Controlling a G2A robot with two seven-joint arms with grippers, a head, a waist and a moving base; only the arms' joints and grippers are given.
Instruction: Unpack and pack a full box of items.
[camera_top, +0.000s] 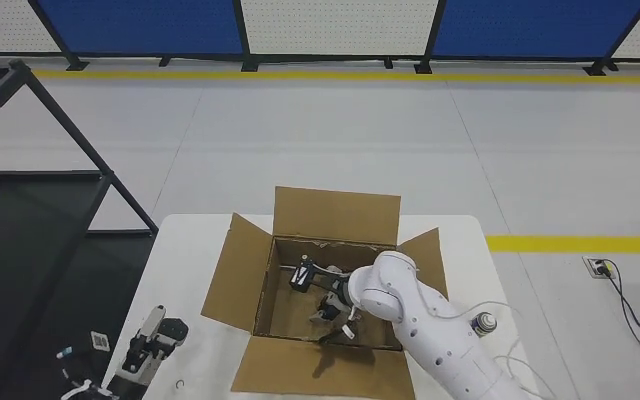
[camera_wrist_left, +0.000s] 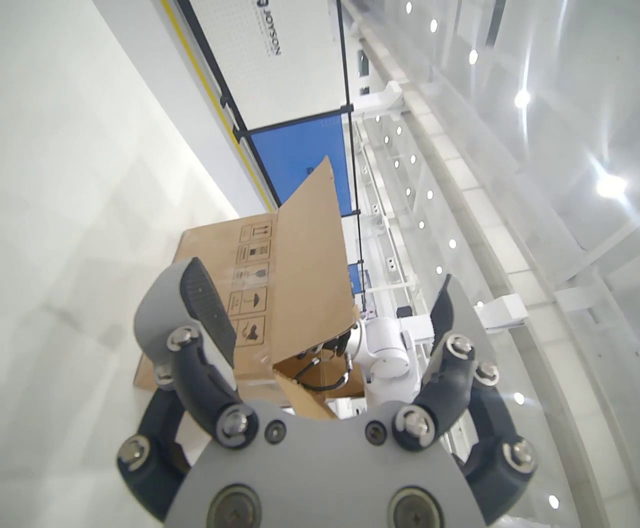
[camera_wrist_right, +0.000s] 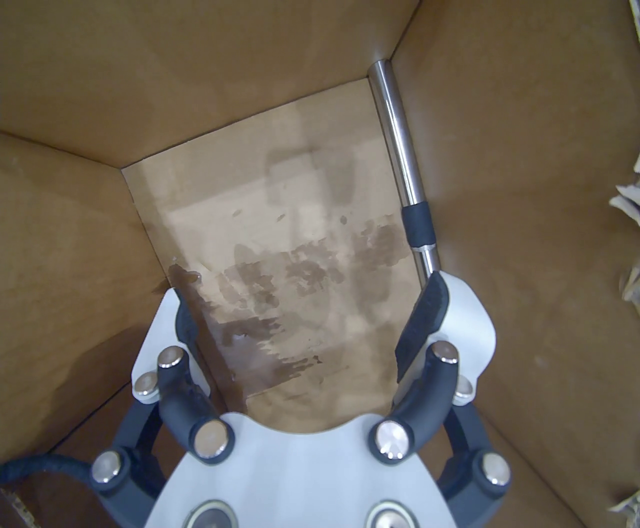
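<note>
One steel rod (camera_wrist_right: 400, 145), black-banded, shows from the right wrist: it lies along a box (camera_top: 335, 212) wall on the stained floor, far end in a corner. Right arm (camera_top: 420, 310) dips inside, jaws spread, one pad (camera_wrist_right: 425, 310) perhaps touching the rod. Left arm (camera_top: 150, 345) sits low beside the box, jaws released.

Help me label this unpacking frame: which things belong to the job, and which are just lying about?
Job: cardboard box, metal rod against its inner wall, open right gripper inside it, open left gripper outside it.
Lying about: black rack beside the table, blue partitions, floor socket.
</note>
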